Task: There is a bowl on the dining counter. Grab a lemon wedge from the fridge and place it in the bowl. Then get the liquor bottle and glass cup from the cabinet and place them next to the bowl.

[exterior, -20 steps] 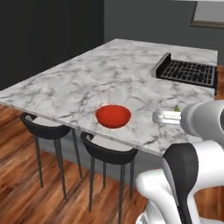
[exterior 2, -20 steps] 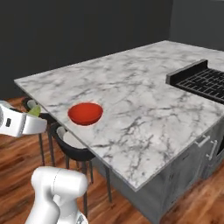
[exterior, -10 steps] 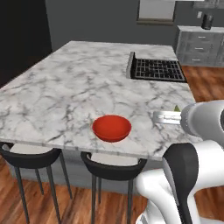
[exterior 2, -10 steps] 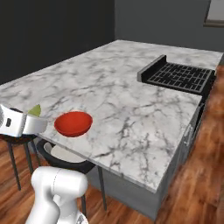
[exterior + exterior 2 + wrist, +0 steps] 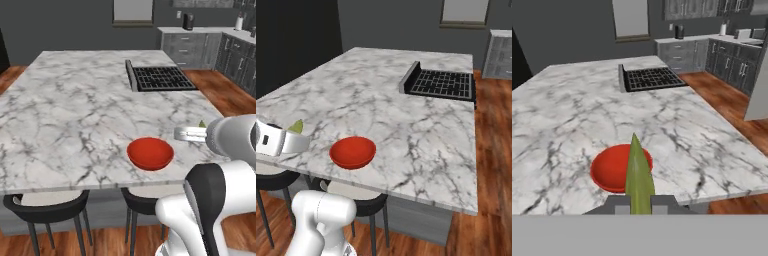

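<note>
A white robot arm is carrying the lemon wedge toward the red bowl sitting near the front edge of the marble dining counter. In the hand view, the pincer is clamped tight on the yellow-green sliver at the bottom centre of the frame, the wedge standing up between the fingers and overlapping the bowl behind it, which suggests the hand is lining up for a drop. In the left base view, the wedge is peeking out as a small green tip right of centre, just right of the bowl and not yet over it; in the right base view it is showing at the left edge, left of the bowl. The bowl is looking empty, so the first delivery appears unfinished. The black grated cooktop is lying well beyond the bowl, toward the upper right. Two dark stools are tucked under the counter's front edge below.
</note>
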Robot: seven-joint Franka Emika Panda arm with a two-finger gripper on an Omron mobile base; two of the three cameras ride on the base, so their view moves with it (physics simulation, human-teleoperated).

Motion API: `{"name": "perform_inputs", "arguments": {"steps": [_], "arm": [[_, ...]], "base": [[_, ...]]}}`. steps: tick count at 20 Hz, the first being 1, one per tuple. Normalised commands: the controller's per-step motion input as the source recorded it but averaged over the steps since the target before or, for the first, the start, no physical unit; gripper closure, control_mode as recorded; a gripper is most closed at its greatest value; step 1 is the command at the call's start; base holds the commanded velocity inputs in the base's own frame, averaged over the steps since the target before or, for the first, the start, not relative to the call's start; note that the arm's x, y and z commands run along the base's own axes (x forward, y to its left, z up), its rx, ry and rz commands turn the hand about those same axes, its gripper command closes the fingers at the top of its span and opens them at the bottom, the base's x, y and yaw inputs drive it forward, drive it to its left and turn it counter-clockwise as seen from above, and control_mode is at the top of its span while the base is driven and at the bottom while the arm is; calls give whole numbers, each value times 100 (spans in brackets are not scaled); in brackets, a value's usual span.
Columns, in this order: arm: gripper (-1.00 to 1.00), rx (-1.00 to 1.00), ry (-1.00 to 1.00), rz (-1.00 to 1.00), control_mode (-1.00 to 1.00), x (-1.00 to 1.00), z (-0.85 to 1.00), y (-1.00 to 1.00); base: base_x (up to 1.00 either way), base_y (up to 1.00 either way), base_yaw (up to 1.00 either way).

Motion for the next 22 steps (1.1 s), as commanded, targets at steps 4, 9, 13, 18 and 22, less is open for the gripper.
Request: {"name": "perform_inputs", "arguments": {"steps": [4, 9, 13, 18, 22], "arm": [[100, 1, 4, -10, -100, 29, 0, 22], [100, 5, 13, -14, -100, 57, 0, 6], [100, 6, 23, -8, -100, 38, -1, -6], [100, 6, 28, -1, -100, 25, -16, -22], [100, 6, 22, 0, -100, 32, -40, -25]], "base": [[21, 35, -16], [0, 0, 0], [0, 0, 0], [0, 0, 0], [0, 0, 0]]}}
